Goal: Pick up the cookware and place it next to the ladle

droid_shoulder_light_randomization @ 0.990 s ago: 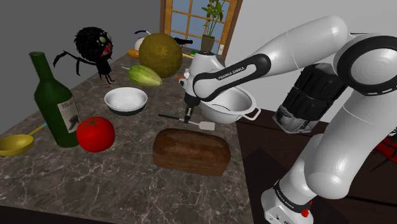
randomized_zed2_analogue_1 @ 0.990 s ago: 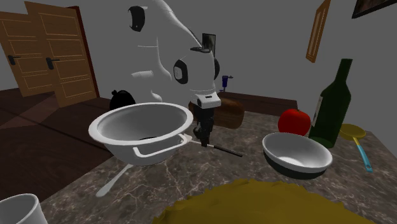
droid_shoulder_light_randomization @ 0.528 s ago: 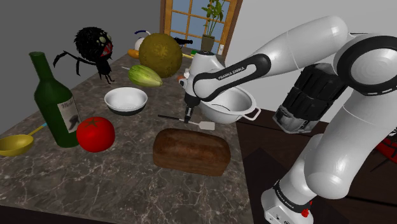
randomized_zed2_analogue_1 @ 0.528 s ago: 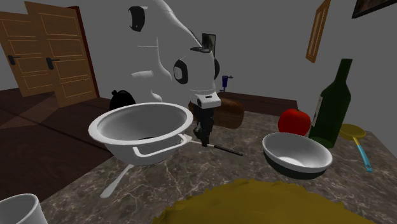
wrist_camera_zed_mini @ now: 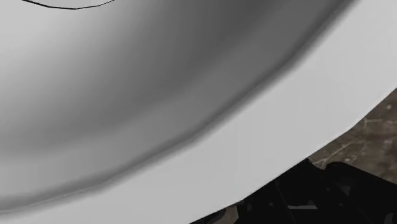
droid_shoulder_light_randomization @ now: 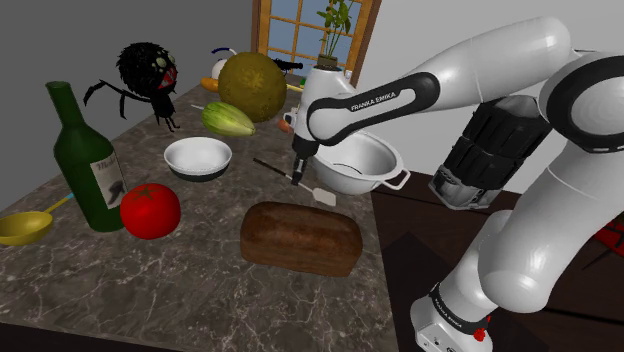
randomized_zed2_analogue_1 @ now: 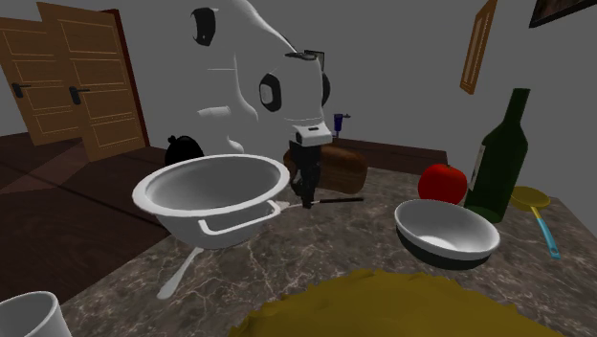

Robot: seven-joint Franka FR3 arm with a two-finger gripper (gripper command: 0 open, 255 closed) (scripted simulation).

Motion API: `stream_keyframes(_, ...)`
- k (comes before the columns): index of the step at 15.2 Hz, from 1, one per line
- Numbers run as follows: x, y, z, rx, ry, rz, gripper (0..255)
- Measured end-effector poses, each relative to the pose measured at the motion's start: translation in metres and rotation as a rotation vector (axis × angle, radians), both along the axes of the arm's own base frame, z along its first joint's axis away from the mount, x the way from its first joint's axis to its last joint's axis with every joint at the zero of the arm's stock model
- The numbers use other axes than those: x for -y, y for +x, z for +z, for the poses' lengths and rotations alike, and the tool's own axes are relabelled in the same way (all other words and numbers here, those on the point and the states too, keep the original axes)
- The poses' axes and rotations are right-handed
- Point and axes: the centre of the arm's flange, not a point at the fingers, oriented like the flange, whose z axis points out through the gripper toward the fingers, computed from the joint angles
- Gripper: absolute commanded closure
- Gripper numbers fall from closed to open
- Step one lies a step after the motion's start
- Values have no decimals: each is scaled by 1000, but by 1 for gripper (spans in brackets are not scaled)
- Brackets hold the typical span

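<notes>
My black gripper (droid_shoulder_light_randomization: 296, 178) (randomized_zed2_analogue_1: 307, 198) is shut on a slim spatula (droid_shoulder_light_randomization: 310, 188) with a black handle and a white blade. The spatula hangs tilted just above the marble counter (droid_shoulder_light_randomization: 200, 270). Its black handle (randomized_zed2_analogue_1: 337, 201) sticks out level toward the second exterior view's right. Right beside the gripper stands a white two-handled pot (droid_shoulder_light_randomization: 360, 165) (randomized_zed2_analogue_1: 210, 191), whose wall and rim (wrist_camera_zed_mini: 159, 95) sit close in front of the wrist camera. The yellow ladle (droid_shoulder_light_randomization: 22, 228) (randomized_zed2_analogue_1: 531, 201) lies at the far end of the counter, past the green bottle (droid_shoulder_light_randomization: 88, 160).
A white bowl (droid_shoulder_light_randomization: 198, 157) and a tomato lie between gripper and ladle, a bread loaf off to the side. A melon (droid_shoulder_light_randomization: 252, 87), a green squash (droid_shoulder_light_randomization: 228, 119) and a black spider toy (droid_shoulder_light_randomization: 148, 72) stand at the back. The counter's edge runs just beyond the pot.
The gripper has risen a little and taken the spatula up with it. The black handle, which sloped down to the counter, now hangs off it. The pot has not moved.
</notes>
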Motion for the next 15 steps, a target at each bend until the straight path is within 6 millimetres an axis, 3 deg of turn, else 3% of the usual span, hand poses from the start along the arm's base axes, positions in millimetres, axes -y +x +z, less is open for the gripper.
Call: stream_keyframes(15, -2, 1, 80, 0, 0, 0, 255)
